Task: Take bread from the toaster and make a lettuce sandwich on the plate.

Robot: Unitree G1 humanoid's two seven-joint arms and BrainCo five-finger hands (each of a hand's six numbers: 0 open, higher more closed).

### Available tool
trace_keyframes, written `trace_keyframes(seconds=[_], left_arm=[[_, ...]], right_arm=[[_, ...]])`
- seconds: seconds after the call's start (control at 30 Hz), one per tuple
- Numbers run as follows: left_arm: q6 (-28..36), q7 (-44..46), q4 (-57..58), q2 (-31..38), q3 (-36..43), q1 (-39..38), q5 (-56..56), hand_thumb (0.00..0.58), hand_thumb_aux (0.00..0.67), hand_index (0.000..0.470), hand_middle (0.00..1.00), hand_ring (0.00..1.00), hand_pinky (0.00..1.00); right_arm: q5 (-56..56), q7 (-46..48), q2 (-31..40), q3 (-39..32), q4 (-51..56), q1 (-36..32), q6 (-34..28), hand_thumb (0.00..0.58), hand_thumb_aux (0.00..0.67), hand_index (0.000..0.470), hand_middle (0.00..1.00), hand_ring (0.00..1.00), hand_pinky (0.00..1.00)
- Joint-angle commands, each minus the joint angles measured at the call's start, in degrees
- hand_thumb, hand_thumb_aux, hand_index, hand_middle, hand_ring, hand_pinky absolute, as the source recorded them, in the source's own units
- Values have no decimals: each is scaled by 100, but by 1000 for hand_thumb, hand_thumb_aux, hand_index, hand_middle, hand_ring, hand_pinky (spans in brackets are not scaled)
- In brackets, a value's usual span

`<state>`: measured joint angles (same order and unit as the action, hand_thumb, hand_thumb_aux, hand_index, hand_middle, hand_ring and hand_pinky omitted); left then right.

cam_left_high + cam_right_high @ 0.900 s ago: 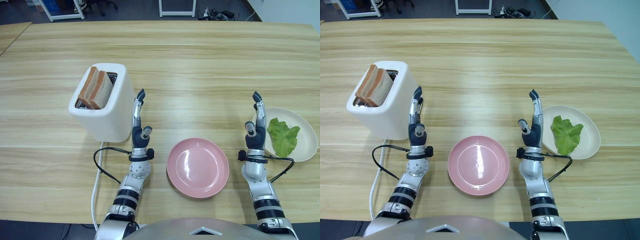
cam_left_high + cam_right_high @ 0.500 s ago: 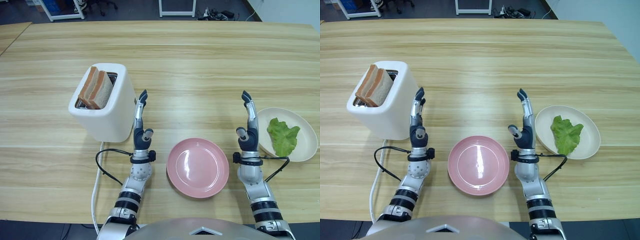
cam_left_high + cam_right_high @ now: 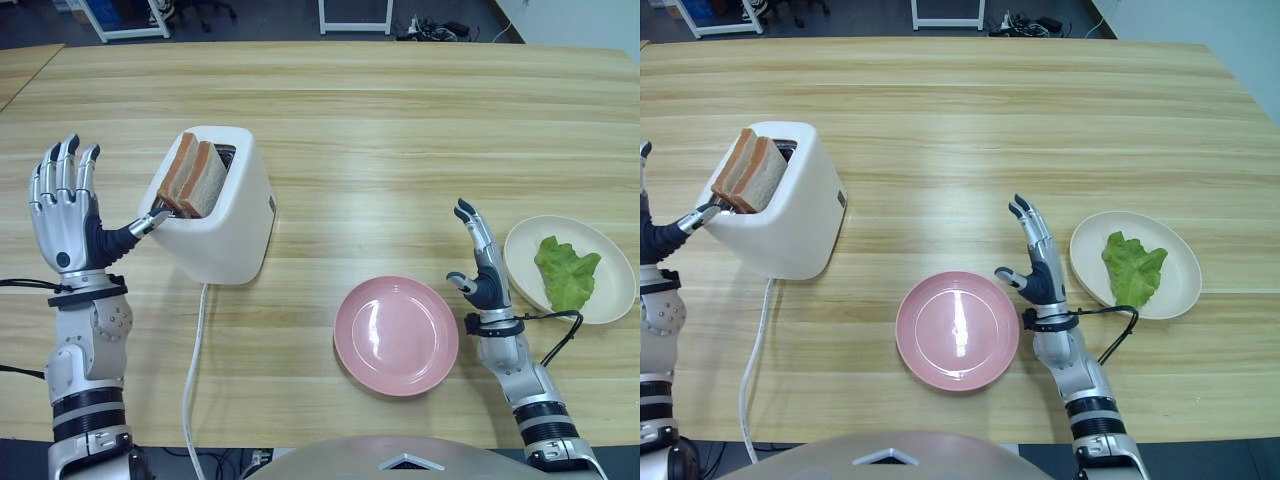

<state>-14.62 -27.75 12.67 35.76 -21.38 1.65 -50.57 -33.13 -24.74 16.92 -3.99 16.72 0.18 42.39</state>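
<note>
A white toaster (image 3: 222, 222) stands at the left of the table with two slices of bread (image 3: 191, 176) sticking up from its slot. My left hand (image 3: 67, 212) is raised open left of the toaster, its thumb tip touching the toaster's near left top edge by the bread. An empty pink plate (image 3: 396, 334) lies near the front centre. A lettuce leaf (image 3: 566, 272) rests in a cream dish (image 3: 610, 303) at the right. My right hand (image 3: 482, 272) is open between the pink plate and the dish, holding nothing.
The toaster's white cord (image 3: 193, 350) runs down to the table's front edge. Black cables (image 3: 560, 330) trail from my right wrist beside the cream dish. The far half of the wooden table (image 3: 400, 110) is bare.
My left hand has swung from right of the toaster to its left side. My right hand has drifted left and tilted, away from the cream dish.
</note>
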Motion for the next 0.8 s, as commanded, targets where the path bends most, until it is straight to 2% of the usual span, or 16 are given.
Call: trace_keyframes(seconds=[0.03, 0.57, 0.6, 0.63, 0.67, 0.7, 0.77, 0.8], left_arm=[[229, 338, 340, 330, 332, 151, 183, 0, 0, 0, 0, 0, 0], [234, 703, 1576, 905, 1771, 1509, 456, 0, 0, 0, 0, 0, 0], [196, 702, 1638, 914, 1846, 1579, 465, 49, 29, 20, 0, 0, 0], [162, 701, 1673, 924, 1911, 1620, 476, 144, 89, 63, 0, 0, 0], [110, 671, 1687, 932, 1964, 1643, 490, 349, 247, 173, 0, 0, 0], [3, 650, 1645, 918, 2019, 1648, 539, 456, 360, 253, 0, 0, 0], [-186, 611, 1518, 888, 2153, 1625, 603, 536, 486, 341, 0, 0, 0], [-279, 592, 1394, 863, 2194, 1570, 646, 580, 670, 470, 0, 0, 0]], right_arm=[[-80, -35, 128, -4, 162, -176, 0, 0, 0, 0, 0, 0, 0], [-82, -368, 187, 27, 359, -256, 2, 0, 0, 0, 0, 0, 0], [-83, -385, 185, 24, 366, -255, -1, 0, 0, 0, 0, 0, 0], [-85, -397, 183, 16, 376, -257, 0, 0, 0, 0, 0, 0, 0], [-86, -405, 179, 7, 384, -259, 2, 0, 0, 0, 0, 0, 0], [-87, -415, 173, 0, 393, -257, 1, 0, 0, 0, 0, 0, 0], [-91, -443, 160, -8, 431, -254, -17, 0, 0, 0, 0, 0, 0], [-89, -444, 155, -14, 434, -253, -24, 0, 0, 0, 0, 0, 0]])
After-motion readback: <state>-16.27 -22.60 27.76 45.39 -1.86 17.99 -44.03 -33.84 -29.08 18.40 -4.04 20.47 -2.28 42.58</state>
